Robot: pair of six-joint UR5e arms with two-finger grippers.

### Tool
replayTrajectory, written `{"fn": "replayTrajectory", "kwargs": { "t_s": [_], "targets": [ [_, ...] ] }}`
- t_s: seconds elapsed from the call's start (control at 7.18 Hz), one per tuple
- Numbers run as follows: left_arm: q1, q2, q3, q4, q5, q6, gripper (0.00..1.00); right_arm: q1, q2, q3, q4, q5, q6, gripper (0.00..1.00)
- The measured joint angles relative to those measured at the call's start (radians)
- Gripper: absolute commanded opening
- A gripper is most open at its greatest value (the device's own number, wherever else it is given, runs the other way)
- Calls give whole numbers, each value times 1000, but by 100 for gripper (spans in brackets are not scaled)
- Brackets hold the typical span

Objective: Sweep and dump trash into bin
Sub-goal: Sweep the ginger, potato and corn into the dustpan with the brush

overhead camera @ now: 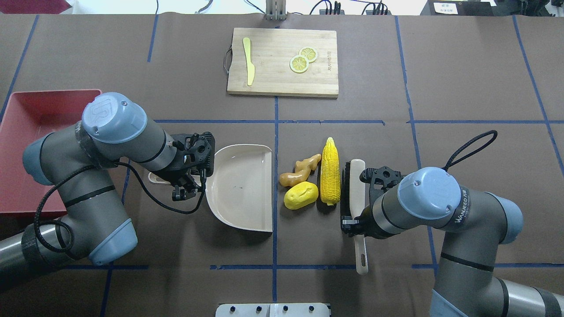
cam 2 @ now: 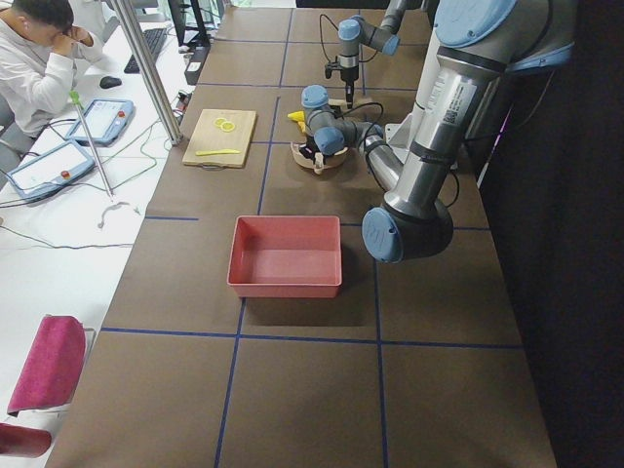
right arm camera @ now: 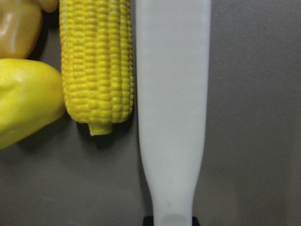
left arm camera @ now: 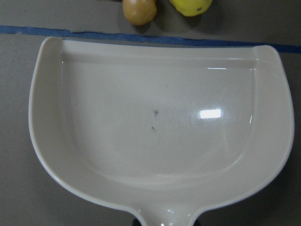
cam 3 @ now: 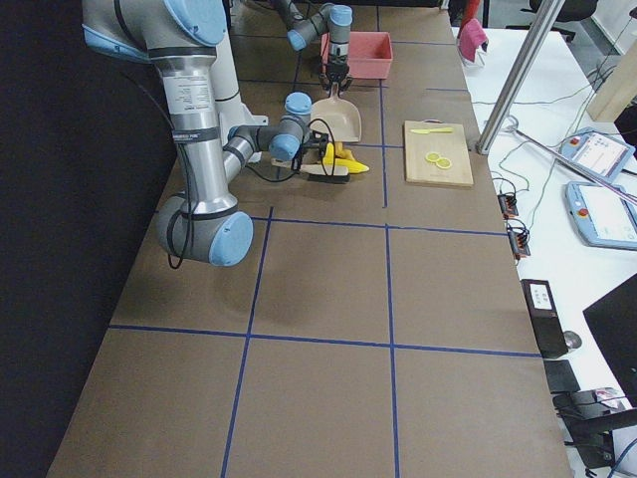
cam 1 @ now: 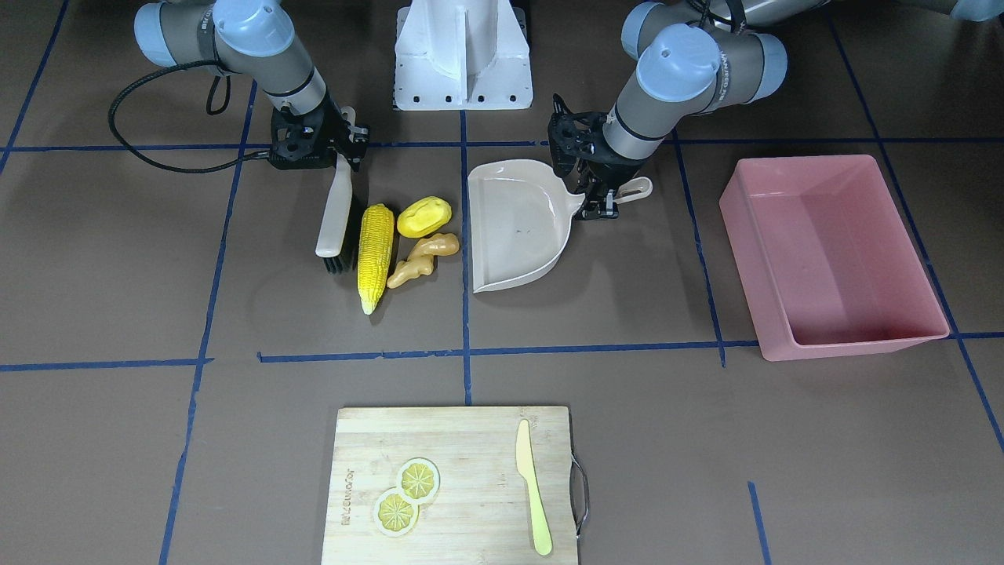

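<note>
Corn cob (overhead camera: pixel 330 171): long, yellow, flat on the desk (overhead camera: pixel 462 88), tip pointing far; I see it rightmost of the three.
Potato (overhead camera: pixel 301 195): yellow, lumpy, left of the cob's near end.
Ginger root (overhead camera: pixel 300 170): tan, knobby, just beyond the potato.
Bin (cam 1: pixel 831 259): pink tub, upright, well left.

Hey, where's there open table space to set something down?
Free: the strip between cutting board and dustpan, and the corner right of the board. Crowded: corn, potato, ginger packed between brush and dustpan; bin fills the left end.

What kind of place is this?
Probably a robot lab: a left arm and right arm at a table gridded with blue tape, a toy corn cob, and a person beside control tablets.
</note>
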Motion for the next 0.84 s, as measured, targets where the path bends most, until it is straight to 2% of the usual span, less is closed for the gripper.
{"fn": "replayTrajectory", "kwargs": {
  "t_s": [0.56, 0.84],
  "targets": [
    [0, 0, -2, 1, 0, 0, 0, -16, 93, -79, 1, -31, -21, 0],
    [0, 0, 0, 1, -1, 0, 0, -17, 108, -86, 2, -43, -50, 0]
  ]
}}
